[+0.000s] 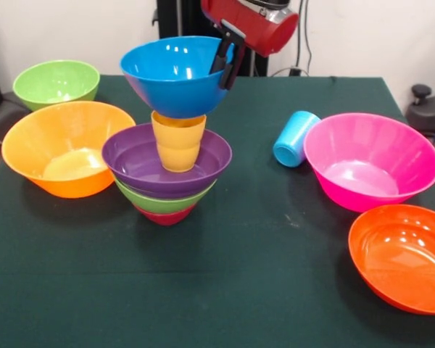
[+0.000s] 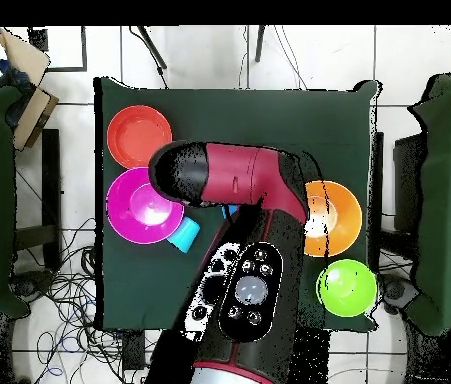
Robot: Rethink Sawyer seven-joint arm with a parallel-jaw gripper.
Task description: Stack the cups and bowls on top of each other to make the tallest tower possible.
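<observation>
Blue bowl (image 1: pixel 172 76): I am holding its rim pinched in the gripper (image 1: pixel 225 67), just above the yellow-orange cup (image 1: pixel 178 142).

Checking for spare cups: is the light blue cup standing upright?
No, the blue cup lies on its side beside the pink bowl.

Gripper (image 1: pixel 225 64) clamped; arm overhead

Desk (image 1: pixel 225 290) front w/ open cloth betw. tower (image 1: pixel 167 170) and red-orange bowl (image 1: pixel 402 257). Left side blocked by orange bowl (image 1: pixel 65 148) just beside tower, green bowl (image 1: pixel 56 83) behind it. Right: blue cup (image 1: pixel 295 138) on its side touching pink bowl (image 1: pixel 371 161). Gap betw. tower and cup passable. Blue bowl (image 1: pixel 175 75) hangs just over yellow cup (image 1: pixel 178 140).
</observation>
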